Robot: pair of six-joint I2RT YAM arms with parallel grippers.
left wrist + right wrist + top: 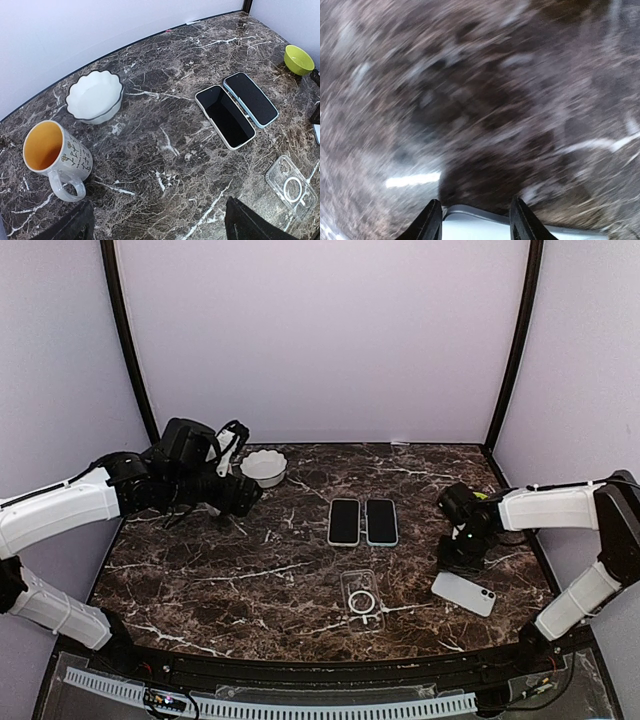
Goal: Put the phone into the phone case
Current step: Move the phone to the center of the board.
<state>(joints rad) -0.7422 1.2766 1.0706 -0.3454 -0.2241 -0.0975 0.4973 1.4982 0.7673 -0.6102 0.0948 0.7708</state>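
A pale phone [463, 592] lies back-up and flat on the marble at the right. My right gripper [462, 562] hangs just over its far left corner. The right wrist view is blurred. There the phone's rounded end [470, 225] shows between the two dark fingertips [431, 220], which stand apart, and its edge runs on behind the right one. The clear phone case [361, 598] lies empty near the front middle, also seen as the case [291, 187] in the left wrist view. My left gripper [240, 490] is open over bare marble at the far left, holding nothing.
Two cased phones [363, 521] lie side by side, screens up, in the middle. A white fluted bowl [264, 467] stands at the back left, with a mug [57, 157] next to it. A green bowl [299, 59] sits at the back right.
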